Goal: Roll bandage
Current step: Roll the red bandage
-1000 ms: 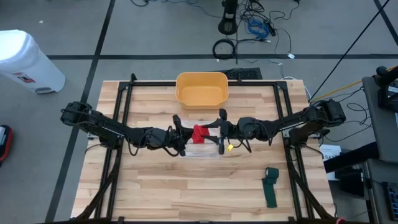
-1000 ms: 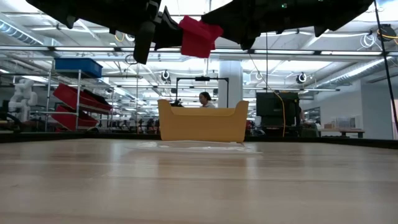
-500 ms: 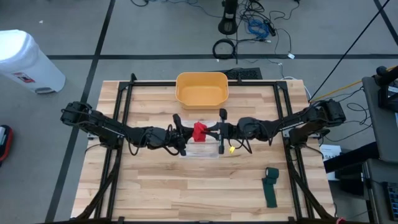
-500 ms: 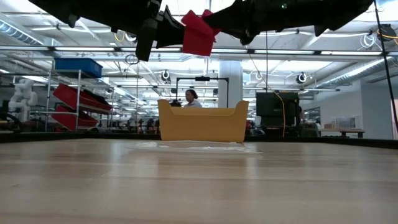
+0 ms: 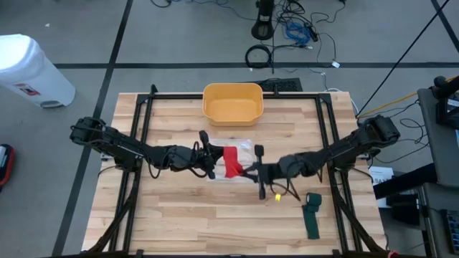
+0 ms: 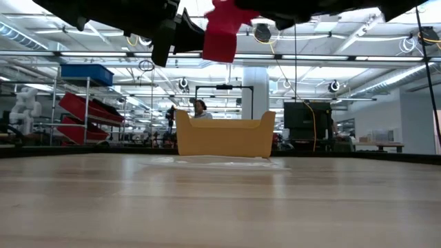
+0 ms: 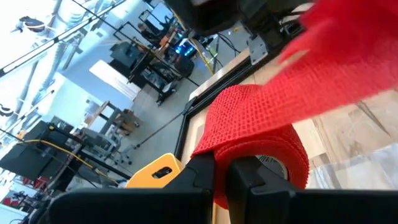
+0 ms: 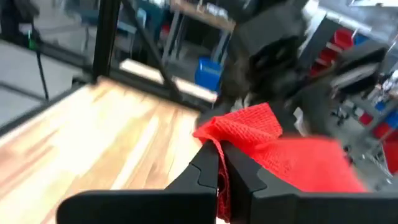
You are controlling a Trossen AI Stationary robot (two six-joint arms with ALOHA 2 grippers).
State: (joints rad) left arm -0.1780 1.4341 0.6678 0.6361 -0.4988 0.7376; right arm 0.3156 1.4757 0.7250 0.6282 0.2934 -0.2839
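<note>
Gripping red bandage (image 5: 232,160) midair: L gripper (image 5: 212,159), R gripper (image 5: 247,170).

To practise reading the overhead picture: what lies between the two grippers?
In the high view, the red bandage spans from the left gripper to the right gripper, both shut on it.

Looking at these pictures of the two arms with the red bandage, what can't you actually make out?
- Low view: both arms and the top of the red bandage are cut off by the upper edge.
- Right wrist view: the bandage beyond the right gripper is blurred.
- High view: the clear wrapper is too small to identify.
- Low view: the yellow bin hides its inside.
</note>
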